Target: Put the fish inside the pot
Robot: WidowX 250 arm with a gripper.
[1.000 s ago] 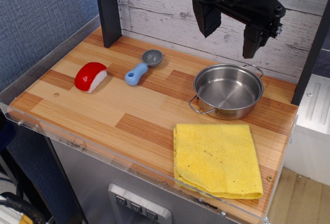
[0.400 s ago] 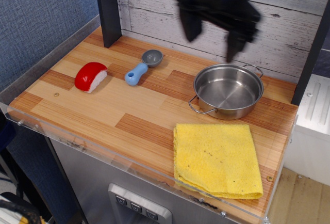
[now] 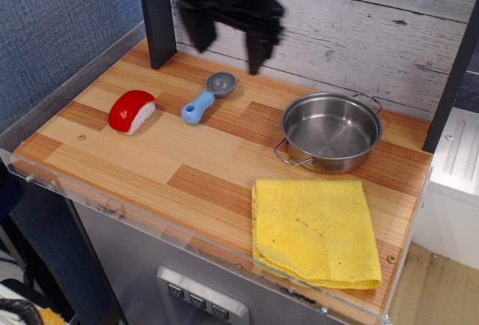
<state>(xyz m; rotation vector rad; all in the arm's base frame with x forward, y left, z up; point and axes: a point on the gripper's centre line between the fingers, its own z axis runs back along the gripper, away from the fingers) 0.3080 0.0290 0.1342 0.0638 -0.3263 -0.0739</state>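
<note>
The fish (image 3: 132,111), a red-topped toy on a white base, lies on the wooden table at the left. The steel pot (image 3: 331,131) with two wire handles stands empty at the right. My gripper (image 3: 228,49) is black and motion-blurred, high above the back of the table over the scoop. Its two fingers hang apart and hold nothing. It is well above and to the right of the fish, and left of the pot.
A blue-handled grey scoop (image 3: 207,96) lies between the fish and the pot. A yellow cloth (image 3: 314,231) lies at the front right. A dark post (image 3: 156,14) stands at the back left. A clear strip runs along the table's front edge (image 3: 150,224).
My gripper has swept left, from above the pot to above the scoop, still open. The fish, pot, scoop and cloth have not moved.
</note>
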